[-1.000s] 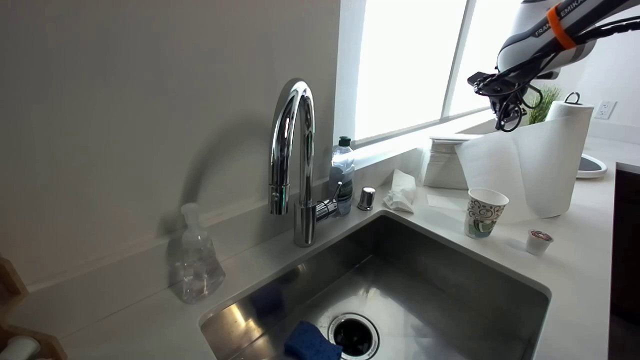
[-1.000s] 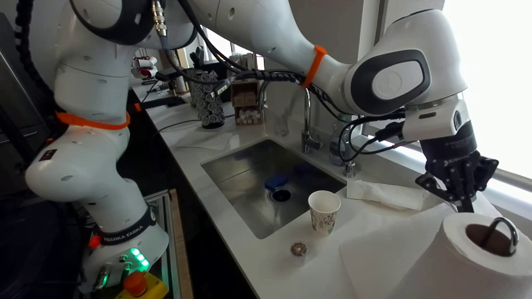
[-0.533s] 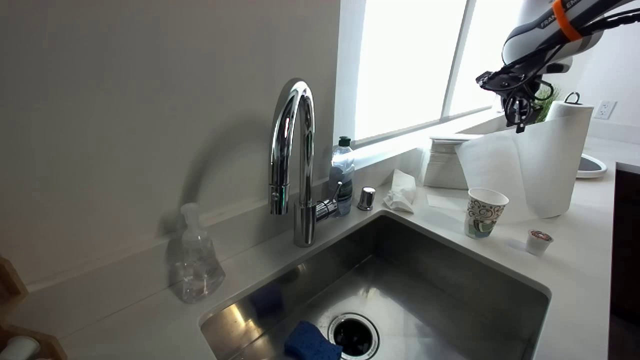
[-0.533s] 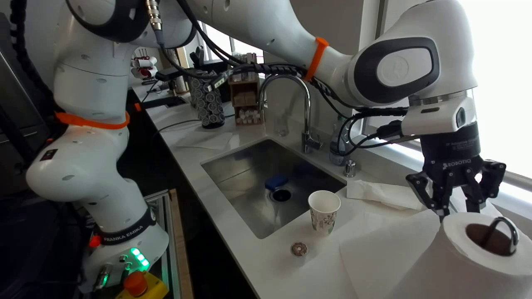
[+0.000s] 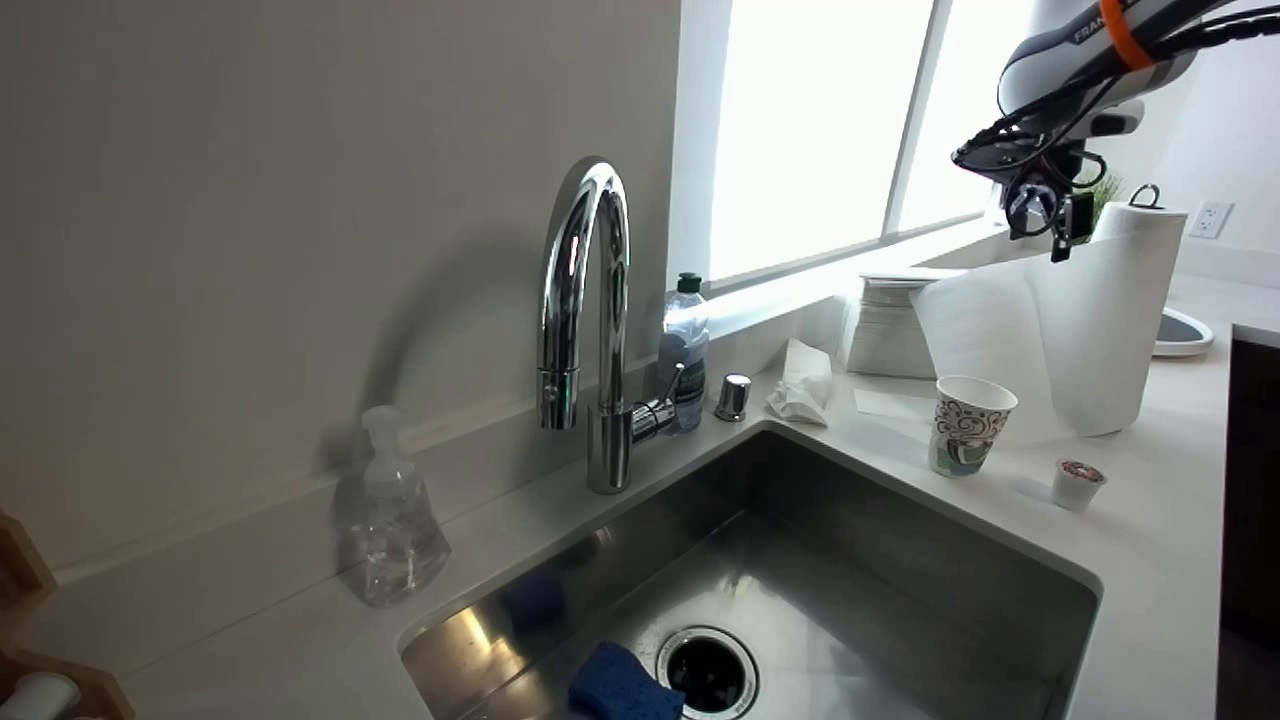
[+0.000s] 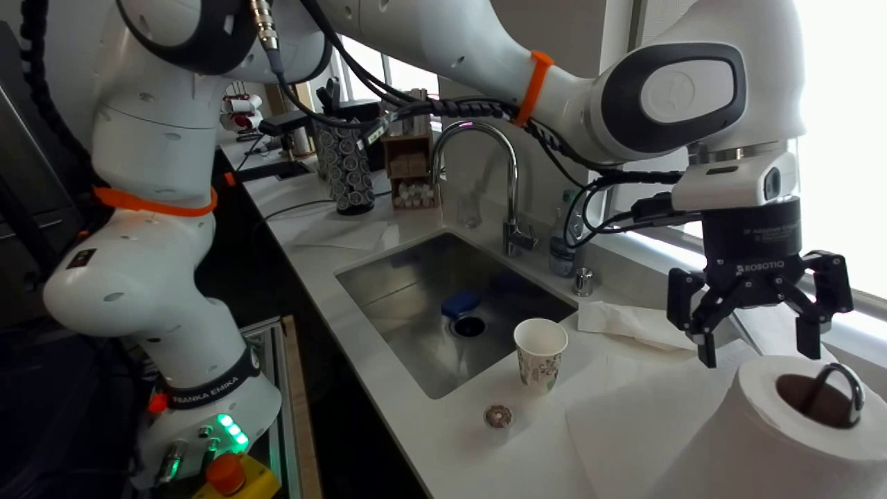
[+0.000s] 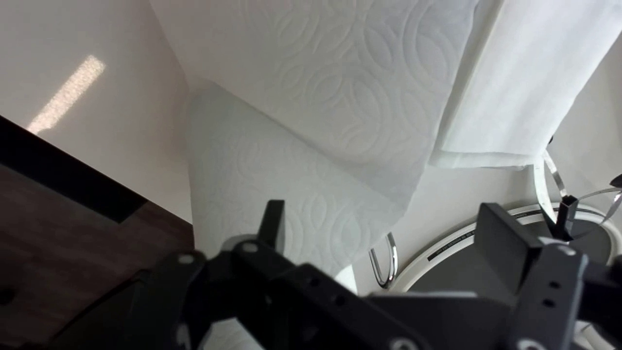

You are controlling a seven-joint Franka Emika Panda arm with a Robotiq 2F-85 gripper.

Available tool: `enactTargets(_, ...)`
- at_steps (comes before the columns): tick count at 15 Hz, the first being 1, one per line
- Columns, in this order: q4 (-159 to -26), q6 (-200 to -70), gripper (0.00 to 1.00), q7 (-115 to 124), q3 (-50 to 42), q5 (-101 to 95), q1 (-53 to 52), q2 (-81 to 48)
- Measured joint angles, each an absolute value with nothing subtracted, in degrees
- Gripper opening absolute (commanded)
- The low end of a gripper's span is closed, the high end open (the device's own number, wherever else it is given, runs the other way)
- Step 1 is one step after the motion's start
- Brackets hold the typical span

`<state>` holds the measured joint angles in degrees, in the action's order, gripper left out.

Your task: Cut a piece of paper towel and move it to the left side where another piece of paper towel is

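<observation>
A piece of paper towel (image 5: 985,310) hangs limp and white from the thick roll (image 5: 1150,260), and its lower part lies on the counter. From above, the wrist view shows this embossed sheet (image 7: 350,87) with a bend across it. Just over the sheet's upper edge, beside the roll's top, my gripper (image 6: 757,346) stands wide open. Nothing is between its fingers (image 7: 505,238), which are apart from the sheet as far as I can see. Beyond the sink, another piece of paper towel (image 6: 343,234) lies flat on the counter.
A paper cup (image 6: 539,360) and a coffee pod (image 6: 498,416) stand near the sheet. The sink (image 6: 409,333) with its tall faucet (image 6: 511,180) lies between both towel pieces. Crumpled paper (image 5: 803,385) and a white stack (image 5: 893,325) sit along the window side.
My gripper has opened from shut to wide. It has shifted toward the roll, and the wrist has risen slightly and straightened. The sheet and roll have stayed in place.
</observation>
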<state>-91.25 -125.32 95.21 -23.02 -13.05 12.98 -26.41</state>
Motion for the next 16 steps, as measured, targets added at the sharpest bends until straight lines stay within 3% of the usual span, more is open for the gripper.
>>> enactTargets(2,-91.0,-125.3,0.92,95.3,-22.8,-12.9,13.2,-27.0)
enactTargets(3,-90.9,-125.3,0.84,95.4,-22.7,-12.8,13.3,-27.4)
enactTargets(4,-90.7,-125.3,0.82,95.4,-22.7,-12.7,13.4,-27.7)
enactTargets(5,-90.6,-125.3,0.70,95.4,-22.7,-12.7,13.5,-28.1)
enactTargets(6,-90.4,-125.3,0.72,95.4,-22.7,-12.6,13.5,-28.5)
enactTargets(8,-90.0,-125.4,0.57,95.4,-22.6,-12.5,13.7,-29.2)
enactTargets(10,-89.9,-125.4,0.58,95.5,-22.6,-12.5,13.8,-29.7)
enactTargets(12,-89.9,-125.4,0.48,95.5,-22.6,-12.4,13.8,-30.0)
enactTargets(14,-89.8,-125.4,0.23,95.5,-22.5,-12.4,13.8,-30.1)
enactTargets(16,-89.7,-125.4,0.06,95.5,-22.5,-12.4,13.8,-30.2)
